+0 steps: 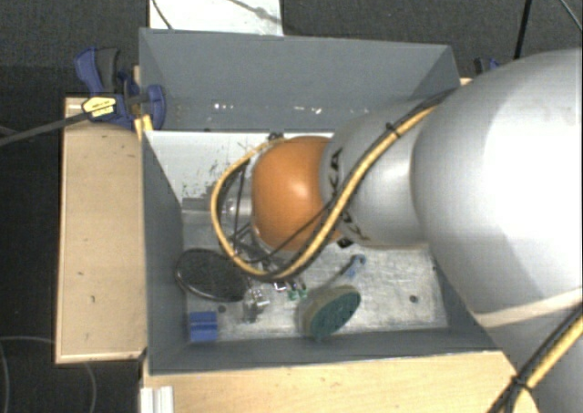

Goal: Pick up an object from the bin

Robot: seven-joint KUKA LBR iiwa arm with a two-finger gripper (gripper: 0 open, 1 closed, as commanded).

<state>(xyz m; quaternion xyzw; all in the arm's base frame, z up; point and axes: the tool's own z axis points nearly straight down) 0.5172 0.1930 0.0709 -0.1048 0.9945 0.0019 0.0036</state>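
Black disc (208, 274) lies at the lower left of the bin (164, 247), just beside my hand (255, 300), low under my orange cover (287, 188). I cannot tell if the hand is apart or together. Green disc (330, 311) and blue block (202, 326) lie near.

The big arm (437, 192) fills most of the bin (162, 238). A dark round thing (205, 274), a blue block (202, 326) and a green disc (330, 311) crowd the front. There is bare floor (401, 297) to the right of the disc.

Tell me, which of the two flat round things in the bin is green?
The disc lying toward the right is green; the left-hand oval is black.
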